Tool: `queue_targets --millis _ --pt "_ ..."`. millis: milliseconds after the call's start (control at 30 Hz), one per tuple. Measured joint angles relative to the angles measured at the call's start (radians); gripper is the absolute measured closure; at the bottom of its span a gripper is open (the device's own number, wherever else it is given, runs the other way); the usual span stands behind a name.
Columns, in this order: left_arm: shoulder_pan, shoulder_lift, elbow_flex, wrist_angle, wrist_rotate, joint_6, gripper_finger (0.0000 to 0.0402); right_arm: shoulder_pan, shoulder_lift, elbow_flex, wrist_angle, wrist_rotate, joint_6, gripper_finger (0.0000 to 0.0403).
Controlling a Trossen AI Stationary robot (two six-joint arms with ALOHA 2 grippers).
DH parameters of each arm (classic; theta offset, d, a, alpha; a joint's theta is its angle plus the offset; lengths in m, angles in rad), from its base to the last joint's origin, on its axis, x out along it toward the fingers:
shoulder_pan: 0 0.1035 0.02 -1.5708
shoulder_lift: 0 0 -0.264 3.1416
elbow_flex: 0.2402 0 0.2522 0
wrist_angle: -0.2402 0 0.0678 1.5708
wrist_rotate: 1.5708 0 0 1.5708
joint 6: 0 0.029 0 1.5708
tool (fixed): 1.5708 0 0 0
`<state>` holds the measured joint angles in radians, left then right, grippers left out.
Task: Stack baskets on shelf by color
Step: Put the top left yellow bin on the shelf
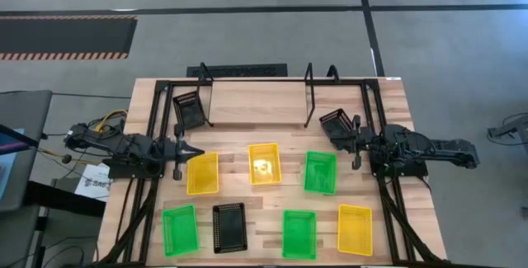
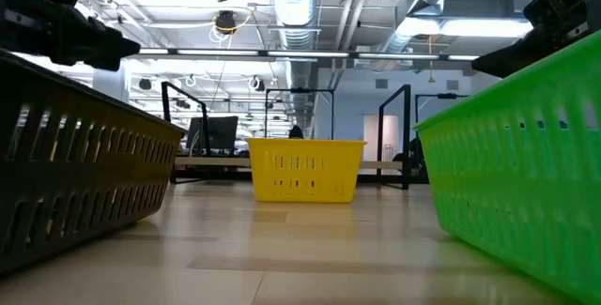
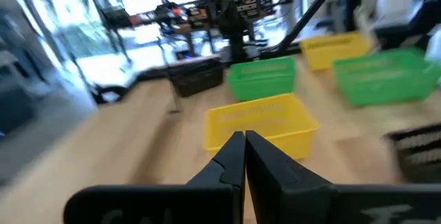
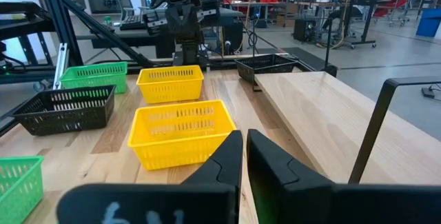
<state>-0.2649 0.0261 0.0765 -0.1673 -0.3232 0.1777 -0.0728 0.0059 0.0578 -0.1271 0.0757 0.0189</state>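
Note:
The shelf (image 1: 257,103) stands at the table's far middle with its board bare. One black basket (image 1: 188,109) sits askew on the table by the shelf's left end. Another black basket (image 1: 336,128) sits askew by the shelf's right end, close to my right gripper (image 1: 353,143). Yellow baskets (image 1: 203,173) (image 1: 264,162) (image 1: 355,229), green baskets (image 1: 320,171) (image 1: 180,230) (image 1: 299,233) and a third black basket (image 1: 229,228) stand on the table. My left gripper (image 1: 198,151) is shut and empty, pointing at the left yellow basket (image 3: 262,124). My right gripper (image 4: 244,156) is slightly open and empty above the green basket.
Black frame rails (image 1: 153,128) (image 1: 371,119) run along both sides of the table. The shelf's upright end loop (image 4: 386,114) stands close to my right gripper. In the low view a black basket (image 2: 75,155) and a green basket (image 2: 526,183) flank a yellow one (image 2: 304,168).

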Motion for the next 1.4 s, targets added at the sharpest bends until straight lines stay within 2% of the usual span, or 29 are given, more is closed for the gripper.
queue_targets --millis 100,200,467,633,833,933,1100,1233,1400 --pt "0.0 0.0 0.0 0.0 -0.033 0.113 0.0402 0.0 0.0 0.0 0.0 0.0 0.0 0.0356" --pt "0.0 0.0 0.0 0.0 -0.038 0.138 0.0401 0.0 0.0 0.0 0.0 0.0 0.0 0.0356" --pt "0.0 0.0 0.0 0.0 -0.038 -0.008 0.0401 0.0 0.0 0.0 0.0 0.0 0.0 0.0356" --pt "-0.001 0.0 0.0 0.006 0.002 -0.347 0.0402 0.0 0.0 0.0 0.001 0.0 0.0 0.0356" --pt "0.0 0.0 -0.005 0.11 -0.115 -0.854 0.0402 0.0 0.001 -0.01 0.113 0.0 0.012 0.0356" --pt "0.0 0.0 -0.005 0.136 -0.191 -0.988 0.0402 -0.003 -0.001 -0.006 0.258 0.013 0.066 0.0356" --pt "0.0 0.0 -0.004 0.141 -0.297 -0.959 0.0402 -0.01 0.0 -0.005 0.465 0.037 0.153 0.0356" --pt "0.0 0.0 -0.002 0.186 -0.318 -0.896 0.0401 -0.008 0.0 -0.004 0.626 0.043 0.246 0.0356" --pt "0.0 0.001 0.045 0.162 -0.371 -0.835 0.0402 -0.008 0.0 -0.003 0.747 0.043 0.255 0.0356"
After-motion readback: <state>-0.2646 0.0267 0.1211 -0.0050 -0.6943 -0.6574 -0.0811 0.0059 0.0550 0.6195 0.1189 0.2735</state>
